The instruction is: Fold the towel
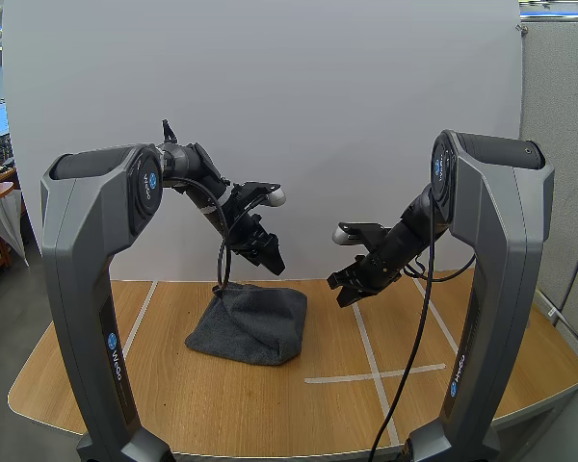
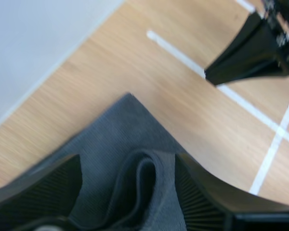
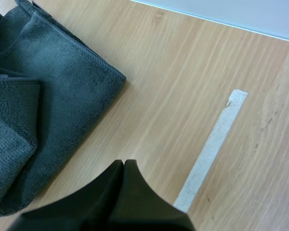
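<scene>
left gripper (image 2: 127, 160) spread above grey towel (image 2: 116, 120), right gripper (image 3: 124, 163) closed beside it

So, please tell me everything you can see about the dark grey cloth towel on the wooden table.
The dark grey towel looks like soft microfibre with a hemmed edge. It lies on the light wooden table, left of the white tape lines, in a loose heap with one pointed corner flat. A raised, curled fold sits between the fingers of the open left gripper; whether they touch it I cannot tell. The shut right gripper hovers apart, beside it.
</scene>
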Motion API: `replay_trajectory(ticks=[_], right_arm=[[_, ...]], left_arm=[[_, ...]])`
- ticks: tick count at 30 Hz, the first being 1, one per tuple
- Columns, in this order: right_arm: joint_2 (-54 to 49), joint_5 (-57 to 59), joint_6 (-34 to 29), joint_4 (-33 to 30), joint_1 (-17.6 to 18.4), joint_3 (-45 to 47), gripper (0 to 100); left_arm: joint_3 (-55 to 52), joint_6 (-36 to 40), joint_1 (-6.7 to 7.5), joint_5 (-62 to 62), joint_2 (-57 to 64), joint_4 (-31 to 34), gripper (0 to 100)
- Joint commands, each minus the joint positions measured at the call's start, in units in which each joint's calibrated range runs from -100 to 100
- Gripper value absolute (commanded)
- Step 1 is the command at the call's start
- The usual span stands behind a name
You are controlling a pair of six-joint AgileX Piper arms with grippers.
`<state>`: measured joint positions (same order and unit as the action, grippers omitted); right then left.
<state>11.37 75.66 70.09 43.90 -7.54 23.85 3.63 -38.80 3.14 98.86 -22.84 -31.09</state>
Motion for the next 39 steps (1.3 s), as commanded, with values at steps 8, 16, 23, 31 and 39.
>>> replay_trajectory(ticks=[8,16,23,31,39], right_arm=[[-1.2,2.3,0.4,-0.5,-0.3,0.3,0],[-1.2,4.2,0.4,-0.6,-0.3,0.3,0],[-1.2,4.6,0.4,-0.9,-0.3,0.3,0],[-1.2,4.8,0.4,-1.1,-0.3,0.3,0],[-1.2,6.0,0.4,-0.9,-0.3,0.3,0]], left_arm=[[-6.3,-0.4,2.47,1.1,0.6,2.0,90],[-8.0,-0.1,2.52,1.1,0.6,3.0,20],[-8.1,1.5,2.44,1.1,1.0,5.0,0],[-13.5,1.7,2.44,1.1,5.4,9.3,0],[-19.4,1.0,-0.10,1.1,10.3,9.3,0]])
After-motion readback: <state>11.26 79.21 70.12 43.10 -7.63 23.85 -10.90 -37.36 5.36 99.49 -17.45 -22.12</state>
